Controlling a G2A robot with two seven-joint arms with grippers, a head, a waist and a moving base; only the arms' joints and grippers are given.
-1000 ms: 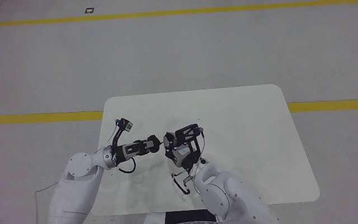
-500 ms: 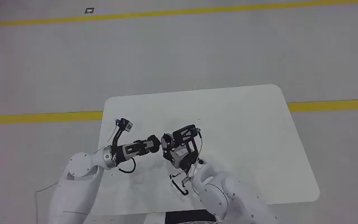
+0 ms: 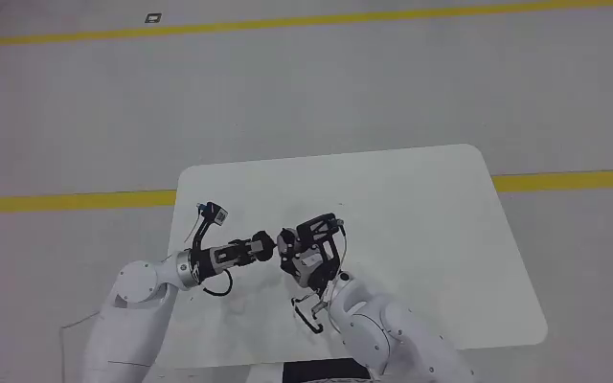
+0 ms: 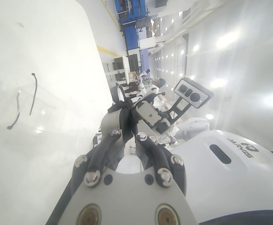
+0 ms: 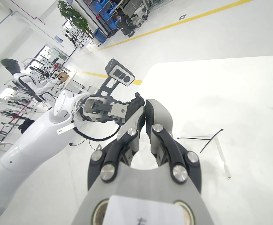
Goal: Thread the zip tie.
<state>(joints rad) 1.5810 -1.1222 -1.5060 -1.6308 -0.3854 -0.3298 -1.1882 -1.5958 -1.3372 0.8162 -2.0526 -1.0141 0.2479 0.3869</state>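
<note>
right end effector [image 5: 145, 113]: fingers squeezed together, just a sliver between the pads. Can't tell if anything thin is pinched in there.
left end effector [image 4: 128, 123]: tip to tip against the right one, fingers pulled in tight too. Can't make out anything in its grip.
thin black plastic zip ties [image 5: 211, 140]: two with a gap between them, lying loose below and off to the side of the right end effector, well apart from it.
clear plastic tray [image 5: 221, 157]: right under those ties.
white rounded tabletop [image 5: 213, 85]: down beneath both end effectors.
yellow floor line [image 3: 287, 21]: way out past the tabletop's far edge.

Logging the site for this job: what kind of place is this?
Probably a robotics lab or workshop hall: a painted yellow floor line, blue plastic storage bins on racks, and another white humanoid robot in the background.
</note>
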